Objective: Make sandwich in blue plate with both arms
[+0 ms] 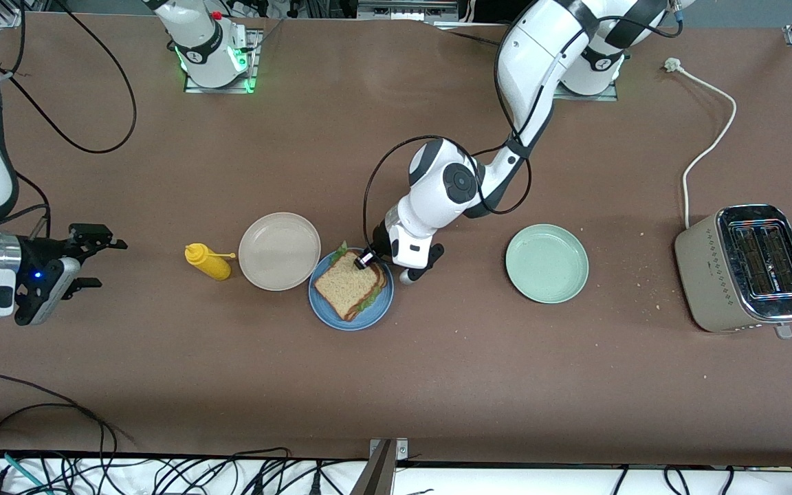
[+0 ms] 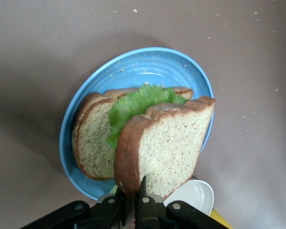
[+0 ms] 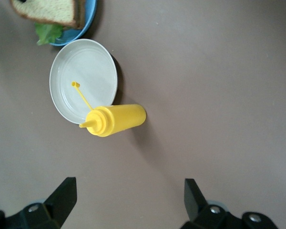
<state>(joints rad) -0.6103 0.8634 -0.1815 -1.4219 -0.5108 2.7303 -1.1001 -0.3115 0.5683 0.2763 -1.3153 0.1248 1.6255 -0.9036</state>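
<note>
Bread is the thing in hand: the left gripper (image 1: 370,263) is pinched shut on the edge of the top bread slice (image 2: 168,143), and the left wrist view shows that slice tilted up on its held edge, leaning over the lettuce leaf (image 2: 138,106) and the bottom bread slice (image 2: 93,138) that lie flat in the blue plate (image 1: 321,302). Gripping by the crust edge rather than across the face makes sense, since it lets the slice hinge down onto the lettuce without the fingers ending up trapped inside the sandwich. The plate sits near the middle of the table, touching or all but touching the beige plate (image 1: 279,251) toward the right arm's end; the mint-green plate (image 1: 546,263) lies well apart toward the left arm's end, with the toaster (image 1: 745,267) farther along again. A yellow squeeze bottle (image 1: 208,261) lies on its side just beside the beige plate, its cap hanging loose on a tether. The right gripper (image 1: 83,261) waits with its jaws spread wide and holding nothing, over bare table toward the right arm's end, clear of the plates. By my reading the stack is nearly complete: what is left is to lower the top slice square over the lettuce and let go.
</note>
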